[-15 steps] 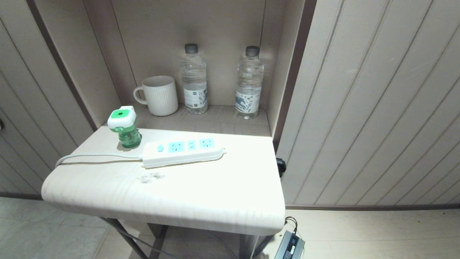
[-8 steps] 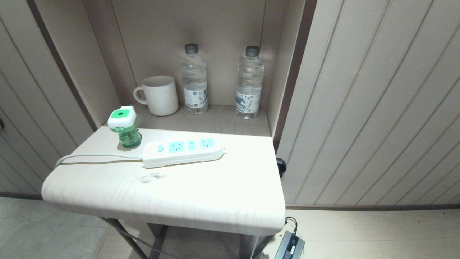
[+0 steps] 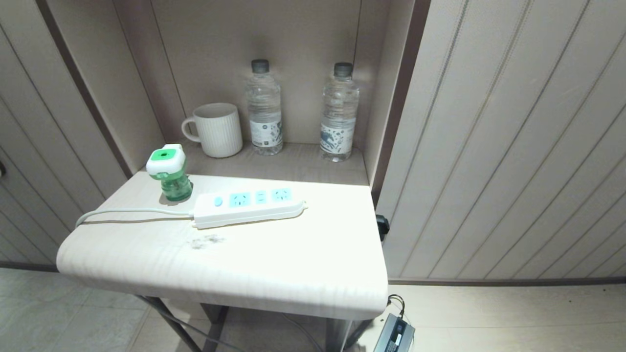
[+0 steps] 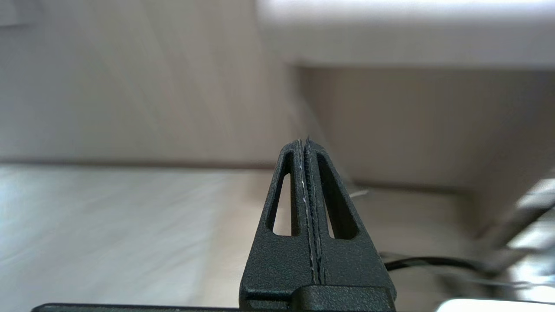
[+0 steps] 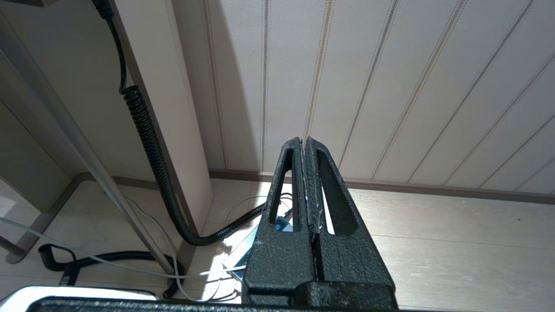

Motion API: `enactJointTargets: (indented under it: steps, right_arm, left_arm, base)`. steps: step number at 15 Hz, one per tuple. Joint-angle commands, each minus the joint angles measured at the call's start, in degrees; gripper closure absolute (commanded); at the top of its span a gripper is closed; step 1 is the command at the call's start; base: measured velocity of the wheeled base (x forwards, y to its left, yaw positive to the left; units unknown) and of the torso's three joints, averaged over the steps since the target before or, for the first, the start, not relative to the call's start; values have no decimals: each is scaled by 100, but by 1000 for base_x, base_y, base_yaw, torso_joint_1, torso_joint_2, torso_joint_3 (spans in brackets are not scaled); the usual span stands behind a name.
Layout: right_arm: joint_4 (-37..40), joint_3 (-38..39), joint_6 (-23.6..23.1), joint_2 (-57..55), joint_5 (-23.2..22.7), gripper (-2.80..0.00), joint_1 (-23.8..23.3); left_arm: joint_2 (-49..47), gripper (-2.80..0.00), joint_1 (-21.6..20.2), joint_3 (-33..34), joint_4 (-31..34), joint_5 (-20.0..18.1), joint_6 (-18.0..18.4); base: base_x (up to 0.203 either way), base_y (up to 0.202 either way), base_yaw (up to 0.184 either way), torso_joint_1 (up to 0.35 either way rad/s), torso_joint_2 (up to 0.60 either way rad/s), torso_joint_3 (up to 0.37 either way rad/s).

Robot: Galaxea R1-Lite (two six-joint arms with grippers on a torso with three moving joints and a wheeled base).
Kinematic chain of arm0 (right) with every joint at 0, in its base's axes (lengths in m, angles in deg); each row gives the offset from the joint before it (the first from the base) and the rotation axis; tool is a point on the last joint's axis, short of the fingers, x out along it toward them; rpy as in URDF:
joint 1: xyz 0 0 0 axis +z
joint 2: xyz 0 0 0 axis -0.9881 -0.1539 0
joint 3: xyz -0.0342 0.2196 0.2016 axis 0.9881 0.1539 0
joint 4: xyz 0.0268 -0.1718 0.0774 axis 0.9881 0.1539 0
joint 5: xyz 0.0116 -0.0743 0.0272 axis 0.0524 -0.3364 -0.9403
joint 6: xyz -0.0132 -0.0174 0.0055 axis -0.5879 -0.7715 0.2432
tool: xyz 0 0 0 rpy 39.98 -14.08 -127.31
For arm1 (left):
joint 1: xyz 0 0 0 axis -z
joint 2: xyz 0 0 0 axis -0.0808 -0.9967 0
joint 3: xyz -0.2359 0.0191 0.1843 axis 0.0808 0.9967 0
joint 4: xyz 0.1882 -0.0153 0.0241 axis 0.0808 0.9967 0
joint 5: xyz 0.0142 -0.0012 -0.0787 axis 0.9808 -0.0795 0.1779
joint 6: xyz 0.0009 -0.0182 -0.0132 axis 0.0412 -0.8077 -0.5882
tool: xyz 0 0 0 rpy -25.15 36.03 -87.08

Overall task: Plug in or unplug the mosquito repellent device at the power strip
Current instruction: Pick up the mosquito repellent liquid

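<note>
You have the mosquito repellent device (image 3: 168,172) standing upright on the bench (image 3: 274,264), left of centre in the head view, unplugged and just behind the switch end of the power strip (image 3: 249,207). The strip lies across the middle of the bench with all its light-blue sockets free; its cord (image 3: 127,212) runs off toward the left edge. In the recess behind, upper centre, stand a white mug (image 3: 217,129) and two water bottles (image 3: 264,107). Neither arm shows in the head view. Your left tool (image 4: 306,149) hangs below the bench edge, fingers pressed together, holding nothing. Your right tool (image 5: 304,147) is likewise closed and empty, pointing at the panelled wall (image 5: 390,86) above the floor (image 5: 455,251).
</note>
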State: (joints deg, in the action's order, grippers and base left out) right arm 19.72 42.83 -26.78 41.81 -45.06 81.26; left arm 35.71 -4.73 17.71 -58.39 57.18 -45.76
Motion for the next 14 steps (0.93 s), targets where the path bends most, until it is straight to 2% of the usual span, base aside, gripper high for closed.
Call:
enactJointTargets:
  steps: [1, 4, 5, 6, 9, 14]
  right_arm:
    - [0, 0, -5, -4, -4, 0, -2]
    - [0, 0, 13, -4, -4, 0, 6]
    - [0, 0, 20, -4, -4, 0, -1]
    - [0, 0, 37, -4, -4, 0, 7]
    - [0, 0, 171, -4, 57, 0, 3]
    - [0, 0, 180, -4, 57, 0, 7]
  left_arm:
    - [215, 0, 1, 31, 8, -244, -133]
    - [209, 0, 0, 191, -298, -306, -122]
    - [209, 0, 0, 370, -422, -513, 31]
    - [207, 0, 6, 410, -477, -536, 44]
    - [210, 0, 10, 410, -516, -399, -479]
    - [210, 0, 10, 410, -527, -389, -594]
  base:
    - [0, 0, 0, 0, 0, 0]
    - [0, 0, 0, 0, 0, 0]
    - [0, 0, 0, 0, 0, 0]
    - [0, 0, 0, 0, 0, 0]
    - [0, 0, 0, 0, 0, 0]
    - [0, 0, 0, 0, 0, 0]
